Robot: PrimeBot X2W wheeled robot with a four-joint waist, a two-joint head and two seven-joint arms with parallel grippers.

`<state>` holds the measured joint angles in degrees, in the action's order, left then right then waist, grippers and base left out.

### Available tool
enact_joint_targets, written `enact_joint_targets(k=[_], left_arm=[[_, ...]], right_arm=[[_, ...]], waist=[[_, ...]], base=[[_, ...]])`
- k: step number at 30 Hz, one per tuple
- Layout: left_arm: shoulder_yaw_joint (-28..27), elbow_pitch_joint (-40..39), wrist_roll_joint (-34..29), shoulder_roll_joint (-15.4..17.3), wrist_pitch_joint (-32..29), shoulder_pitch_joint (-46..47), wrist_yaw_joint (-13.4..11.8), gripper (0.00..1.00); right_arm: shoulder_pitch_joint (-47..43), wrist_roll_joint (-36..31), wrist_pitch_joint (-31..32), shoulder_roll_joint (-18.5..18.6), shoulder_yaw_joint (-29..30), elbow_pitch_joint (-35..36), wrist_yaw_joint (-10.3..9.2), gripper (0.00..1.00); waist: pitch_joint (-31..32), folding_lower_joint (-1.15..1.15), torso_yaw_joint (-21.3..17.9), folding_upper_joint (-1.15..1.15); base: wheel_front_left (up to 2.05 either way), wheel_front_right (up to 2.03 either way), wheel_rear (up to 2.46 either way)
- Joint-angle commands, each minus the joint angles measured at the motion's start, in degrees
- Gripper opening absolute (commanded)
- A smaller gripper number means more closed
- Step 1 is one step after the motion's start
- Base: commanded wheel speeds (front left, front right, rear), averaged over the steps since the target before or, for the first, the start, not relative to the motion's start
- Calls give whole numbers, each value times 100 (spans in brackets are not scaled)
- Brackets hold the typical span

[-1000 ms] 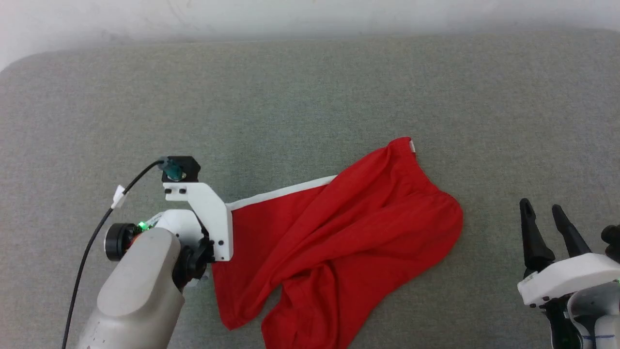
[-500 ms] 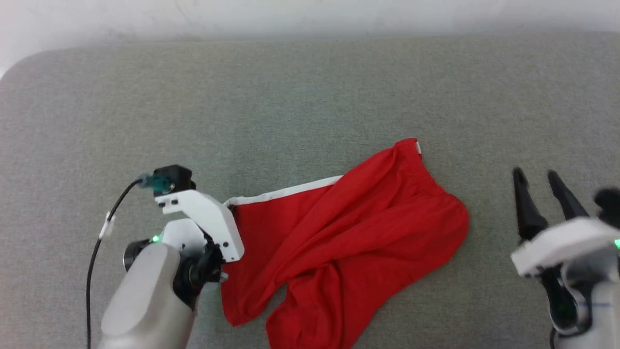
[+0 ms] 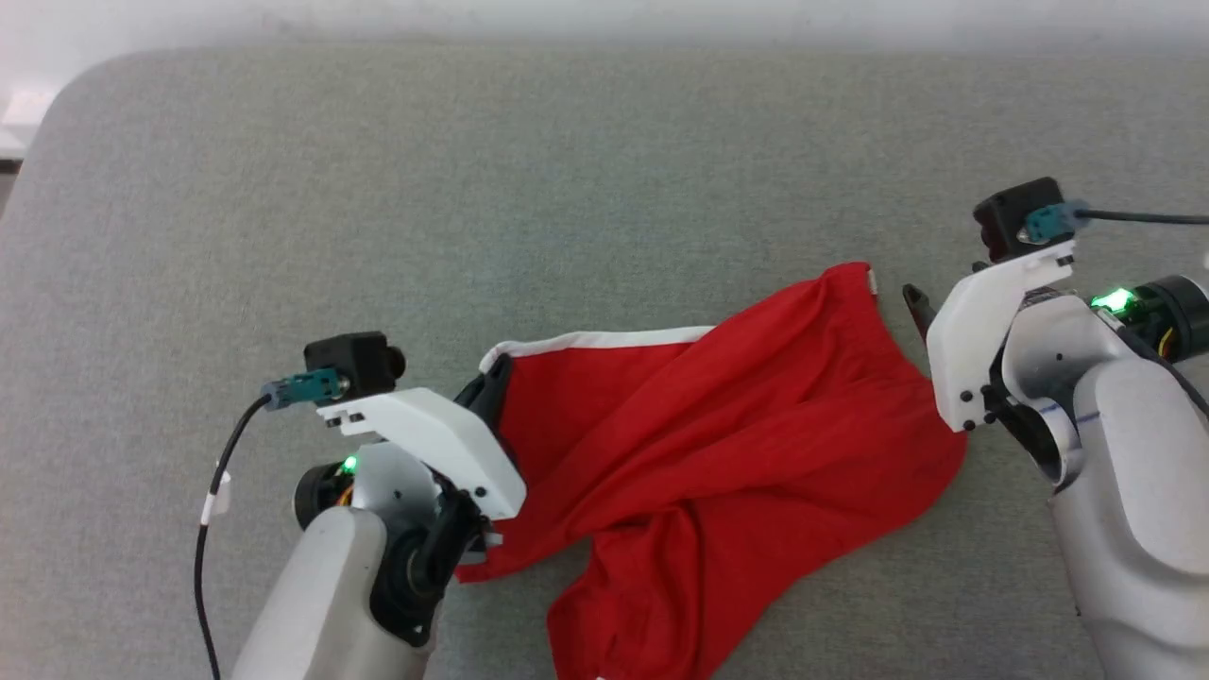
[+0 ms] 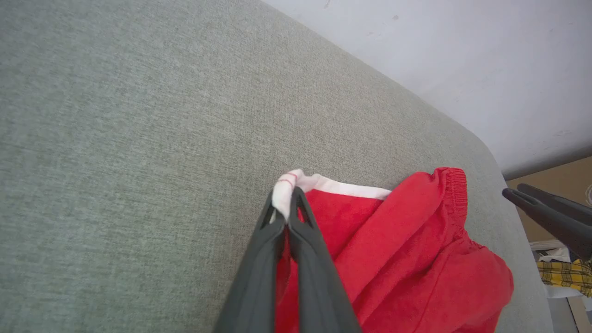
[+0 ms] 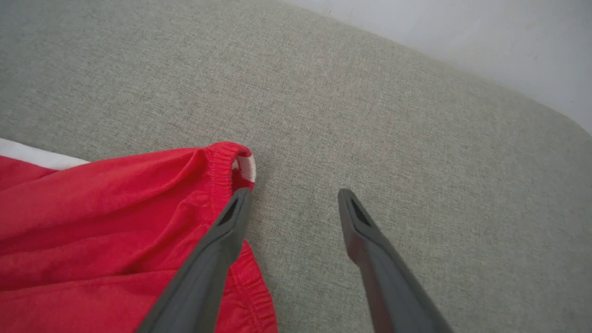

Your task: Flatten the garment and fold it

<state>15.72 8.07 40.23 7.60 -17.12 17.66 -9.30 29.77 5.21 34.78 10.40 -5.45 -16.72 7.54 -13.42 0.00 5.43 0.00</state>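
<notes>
The garment (image 3: 718, 444) is lying rumpled on the grey cushion (image 3: 604, 170), in front of the robot and btwn its two arms, w/ one leg trailing toward the near edge. Folds are running diagonally across the red, so it isn't flat yet. This looks like the flattening stage, each arm working one end so the cloth can be tensioned btwn them.

L gripper (image 4: 287, 203) is sitting at the garment's left end, where the white band (image 3: 604, 337) turns the corner. Its fingers (image 4: 259, 259) are pressing together w/ almost no gap, pinching that white-trimmed corner. A nub of white fabric is poking out past the tips in the L wrist view. The corner is prob lifting a little off the cushion, but how much is hard to tell. Holding there makes sense: the band is a firm edge, giving an anchor to pull against.

R gripper (image 5: 293, 194) is hovering at the opposite end, next to the elastic hem corner (image 5: 226, 162) w/ its small white tag. Its fingers are standing wide apart, gripping nothing. One finger (image 5: 215, 249) is overlapping the red edge just below that corner; touching or just above it, can't tell. The other is over bare cushion, clear of the cloth. It seems to be lining up to take that corner, w/ fabric needing to get btwn the fingers before closing. Risk, imo: closing from here would be catching only the outer hem, or missing it.
</notes>
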Motion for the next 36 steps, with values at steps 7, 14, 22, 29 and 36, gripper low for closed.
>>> enact_joint_targets(k=[7, 14, 22, 29, 36], left_arm=[[159, -291, -102, -80, 79, -45, -35, 0], [262, -407, -113, -134, 110, -34, -40, 0], [266, -390, -84, -116, 170, -83, -19, 0], [49, -416, -25, -6, 306, 117, 23, 0], [-286, -274, -73, 389, 209, 1014, 63, 0]], right_arm=[[449, -164, -192, 136, -416, -625, -5, 100], [690, -161, -527, 91, -683, -1108, -5, 94], [798, 178, -741, 247, -1062, -1297, -5, 0], [894, 660, -1110, 373, -1108, -1143, -5, 0], [1336, 1636, -1097, 707, -1224, -715, -5, 0]], waist=[[-471, 0, 242, 0], [-692, 0, 288, 0], [-544, 0, 223, 0], [-160, 0, 100, 0], [209, 0, -66, 0]], base=[[0, 0, 0], [0, 0, 0], [0, 0, 0], [0, 0, 0], [0, 0, 0]])
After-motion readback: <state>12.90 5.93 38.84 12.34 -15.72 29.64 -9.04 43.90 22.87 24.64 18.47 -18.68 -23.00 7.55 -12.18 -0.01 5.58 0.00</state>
